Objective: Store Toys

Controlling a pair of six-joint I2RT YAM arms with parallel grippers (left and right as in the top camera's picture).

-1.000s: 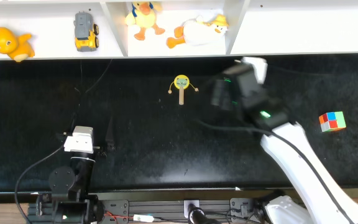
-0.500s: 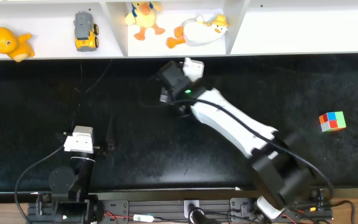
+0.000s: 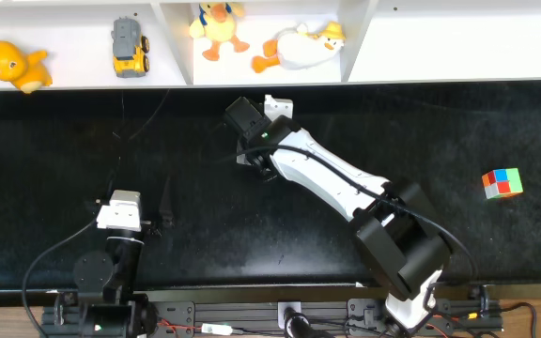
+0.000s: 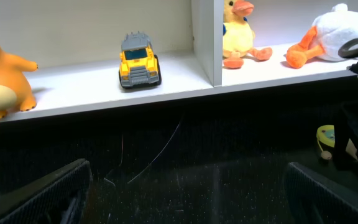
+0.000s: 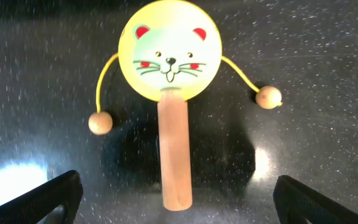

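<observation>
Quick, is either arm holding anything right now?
Left end effector: open, holding nothing.
Right end effector: open over the yellow rattle drum, not gripping it.

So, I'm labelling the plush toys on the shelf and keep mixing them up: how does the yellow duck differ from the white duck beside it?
The yellow duck has a yellow body; the white duck has a white one. The yellow duck sits upright with its feet forward, while the white duck lies on its side. The yellow duck looks slimmer, the white duck bulkier. Both are plush, have orange feet and sit in the same compartment of the shelf.
</observation>
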